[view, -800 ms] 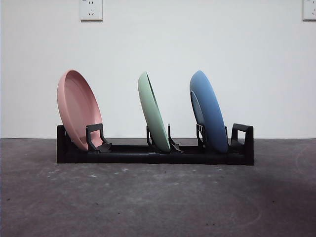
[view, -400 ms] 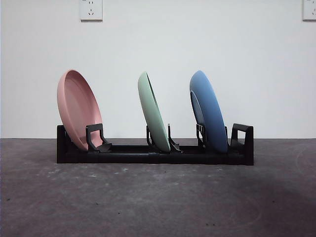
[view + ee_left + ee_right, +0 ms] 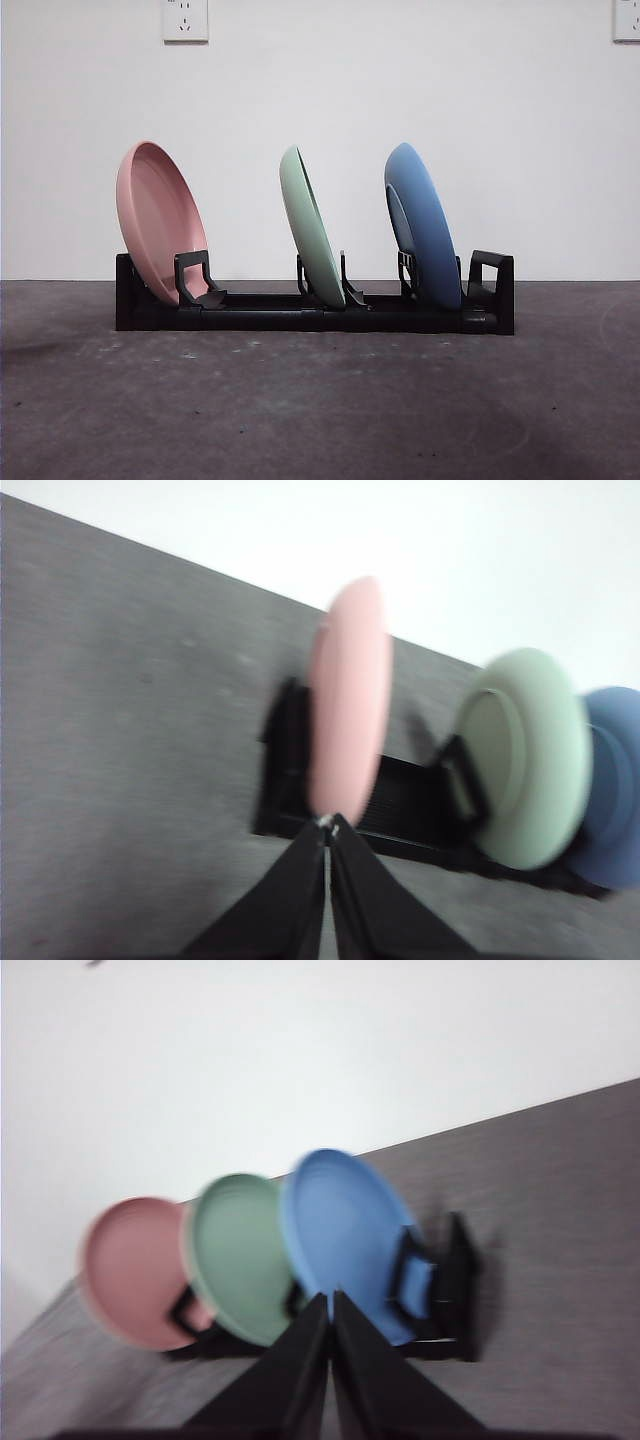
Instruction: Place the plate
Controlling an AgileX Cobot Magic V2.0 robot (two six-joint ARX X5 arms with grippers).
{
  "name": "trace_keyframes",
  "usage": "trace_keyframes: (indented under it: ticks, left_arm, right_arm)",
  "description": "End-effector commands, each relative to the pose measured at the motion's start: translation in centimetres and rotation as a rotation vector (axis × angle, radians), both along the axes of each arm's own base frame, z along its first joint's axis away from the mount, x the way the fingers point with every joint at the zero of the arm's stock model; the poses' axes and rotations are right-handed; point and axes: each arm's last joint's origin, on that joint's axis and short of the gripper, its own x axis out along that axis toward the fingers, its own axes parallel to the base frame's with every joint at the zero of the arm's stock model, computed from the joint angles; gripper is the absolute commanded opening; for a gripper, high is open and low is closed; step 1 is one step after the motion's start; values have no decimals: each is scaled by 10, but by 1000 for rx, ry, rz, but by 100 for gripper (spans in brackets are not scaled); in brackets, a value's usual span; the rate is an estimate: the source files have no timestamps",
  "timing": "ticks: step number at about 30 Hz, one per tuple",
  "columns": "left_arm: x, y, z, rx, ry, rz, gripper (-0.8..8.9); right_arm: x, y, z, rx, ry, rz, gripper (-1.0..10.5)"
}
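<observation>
Left wrist view: pink plate (image 3: 348, 695) upright in black rack (image 3: 400, 810), just beyond clenched, empty left tool (image 3: 327, 825).

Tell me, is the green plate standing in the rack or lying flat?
Standing: the green plate sits on edge in the black rack, leaning slightly.

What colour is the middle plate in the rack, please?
Pale green; the middle plate shows best in the front view.

Left gripper (image 3: 327, 825) jaws closed, empty. Beyond: pink plate (image 3: 347, 695), green plate (image 3: 530, 755), blue plate (image 3: 615, 780) upright in black rack (image 3: 405, 805).
</observation>
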Motion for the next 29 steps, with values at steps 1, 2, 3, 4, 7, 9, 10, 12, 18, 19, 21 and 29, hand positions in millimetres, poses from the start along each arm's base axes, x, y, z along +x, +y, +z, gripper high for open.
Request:
trace_keyframes:
  ticks: [1, 2, 3, 4, 7, 9, 10, 12, 18, 19, 21, 29]
  left_arm:
    - [11, -4, 26, -7, 14, -90, 10]
    - [14, -6, 32, -7, 25, -118, 10]
    - [19, -8, 40, -9, 38, -156, 10]
    - [22, -9, 46, -10, 47, -184, 10]
    - [32, -15, 65, -13, 90, -284, 10]
    - [38, -19, 75, -3, 126, -354, 10]
    - [40, -21, 80, 2, 149, -393, 10]
    - [44, -26, 89, 16, 196, -475, 10]
    - [48, -38, 102, 76, 204, -678, 9]
    - [48, -40, 103, 90, 188, -700, 10]
    - [47, -42, 103, 106, 178, -719, 10]
    - [45, -44, 101, 106, 198, -734, 11]
  right_arm:
    - [7, 2, 18, 0, 15, 94, 6]
    - [9, 3, 23, 0, 25, 126, 6]
    - [13, 4, 29, -6, 36, 171, 6]
    - [16, 5, 33, -12, 45, 202, 6]
    - [25, 7, 47, -28, 75, 297, 6]
    - [32, 9, 55, -47, 95, 349, 6]
    - [35, 11, 59, -59, 102, 371, 6]
    - [42, 14, 65, -94, 115, 415, 6]
    - [56, 24, 70, -176, 120, 567, 6]
    - [58, 25, 69, -185, 118, 577, 6]
    - [59, 25, 67, -197, 124, 584, 6]
    - [58, 29, 66, -194, 129, 608, 9]
